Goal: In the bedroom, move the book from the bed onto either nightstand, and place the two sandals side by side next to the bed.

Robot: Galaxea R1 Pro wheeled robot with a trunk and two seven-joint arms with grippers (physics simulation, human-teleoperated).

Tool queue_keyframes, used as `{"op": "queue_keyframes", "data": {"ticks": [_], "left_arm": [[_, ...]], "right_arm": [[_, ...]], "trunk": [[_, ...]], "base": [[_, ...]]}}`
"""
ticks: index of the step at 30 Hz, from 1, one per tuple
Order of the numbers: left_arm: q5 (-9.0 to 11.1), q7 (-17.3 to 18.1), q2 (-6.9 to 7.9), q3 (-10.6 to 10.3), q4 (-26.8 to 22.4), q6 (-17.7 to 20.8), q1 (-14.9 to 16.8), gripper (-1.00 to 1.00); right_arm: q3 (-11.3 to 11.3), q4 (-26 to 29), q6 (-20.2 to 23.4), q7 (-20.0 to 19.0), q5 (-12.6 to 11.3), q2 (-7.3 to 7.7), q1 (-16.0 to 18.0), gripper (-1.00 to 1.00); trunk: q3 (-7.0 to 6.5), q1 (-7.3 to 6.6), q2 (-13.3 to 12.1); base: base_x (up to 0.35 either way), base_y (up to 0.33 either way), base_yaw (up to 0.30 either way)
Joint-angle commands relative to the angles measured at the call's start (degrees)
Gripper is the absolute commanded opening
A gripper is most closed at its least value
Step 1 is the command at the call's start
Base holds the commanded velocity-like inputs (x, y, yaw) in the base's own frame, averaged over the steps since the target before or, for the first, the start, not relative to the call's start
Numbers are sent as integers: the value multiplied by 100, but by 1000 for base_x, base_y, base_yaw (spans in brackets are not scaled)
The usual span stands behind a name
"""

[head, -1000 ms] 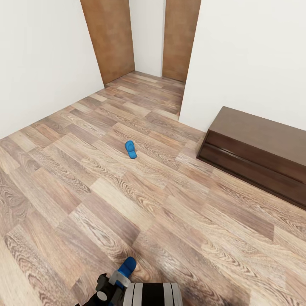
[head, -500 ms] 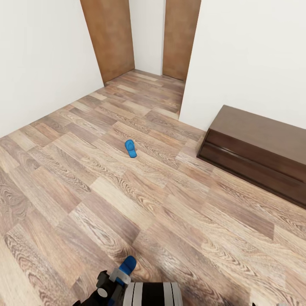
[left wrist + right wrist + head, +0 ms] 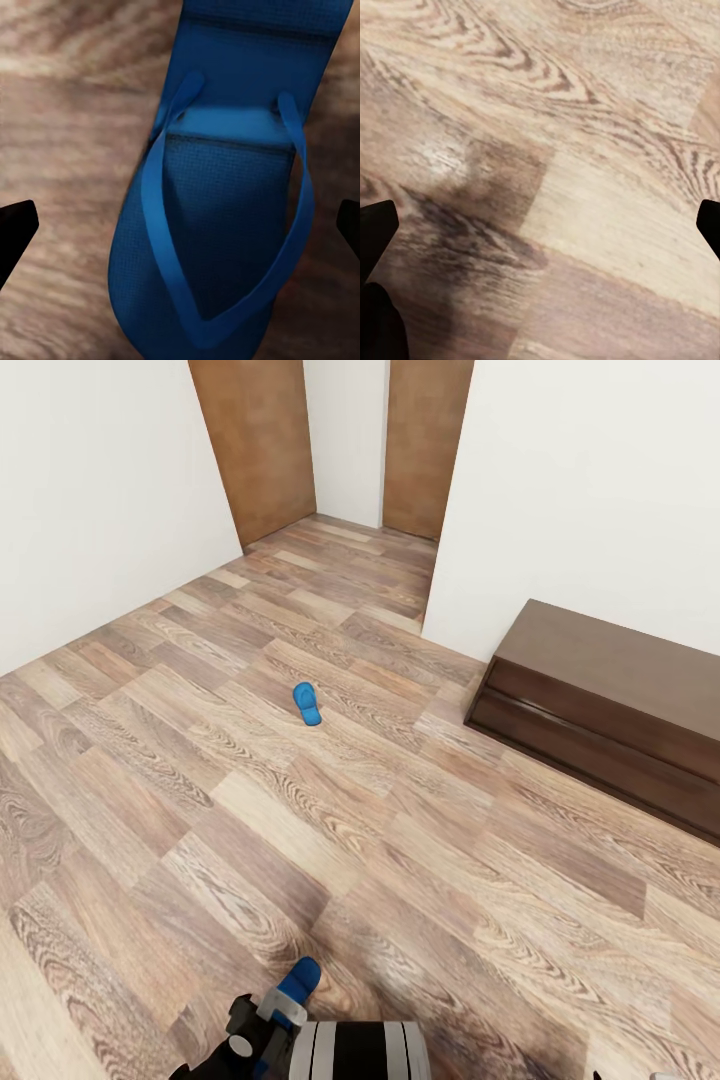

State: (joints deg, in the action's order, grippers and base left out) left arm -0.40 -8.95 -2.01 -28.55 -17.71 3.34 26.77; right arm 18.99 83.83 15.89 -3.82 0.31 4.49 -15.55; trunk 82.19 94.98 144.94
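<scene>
One bright blue sandal lies on the wood-plank floor in the middle of the room, far ahead of me. The other blue sandal lies on the floor close to my base, its end showing just beyond my left gripper. In the left wrist view this sandal lies strap side up, and the left gripper hovers over it, open, with its dark fingertips well clear of the sandal's sides. My right gripper is open over bare floor. The book, the bed and the nightstand are out of view.
A long low dark brown bench cabinet stands against the white wall at the right. Two brown doors flank a narrow passage at the back. A white wall bounds the left side.
The whole head view has shifted slightly, so the far sandal and the bench sit a little higher; the camera moved. My left gripper stays over the near sandal.
</scene>
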Motion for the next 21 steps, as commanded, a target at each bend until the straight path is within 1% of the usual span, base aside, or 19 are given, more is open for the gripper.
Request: {"op": "queue_keyframes", "data": {"ticks": [1, 7, 13, 21], "left_arm": [[-4, -37, 2, -45, -10, 35, 2, 100], [-3, -38, 0, -45, -12, 35, 4, 100], [-4, -37, -1, -45, -12, 35, 4, 100], [-4, -36, -1, -45, -16, 35, 6, 100]], "right_arm": [[8, 11, 32, -31, 4, -1, -2, 100], [4, 11, 31, -31, 4, -1, -1, 100], [1, 11, 33, -31, 4, -1, -1, 100], [0, 11, 30, -35, 4, -1, -1, 100]], "trunk": [[3, -1, 1], [3, -1, 1], [136, 15, 9], [136, 15, 9]], "base": [[0, 0, 0], [0, 0, 0], [0, 0, 0], [0, 0, 0]]}}
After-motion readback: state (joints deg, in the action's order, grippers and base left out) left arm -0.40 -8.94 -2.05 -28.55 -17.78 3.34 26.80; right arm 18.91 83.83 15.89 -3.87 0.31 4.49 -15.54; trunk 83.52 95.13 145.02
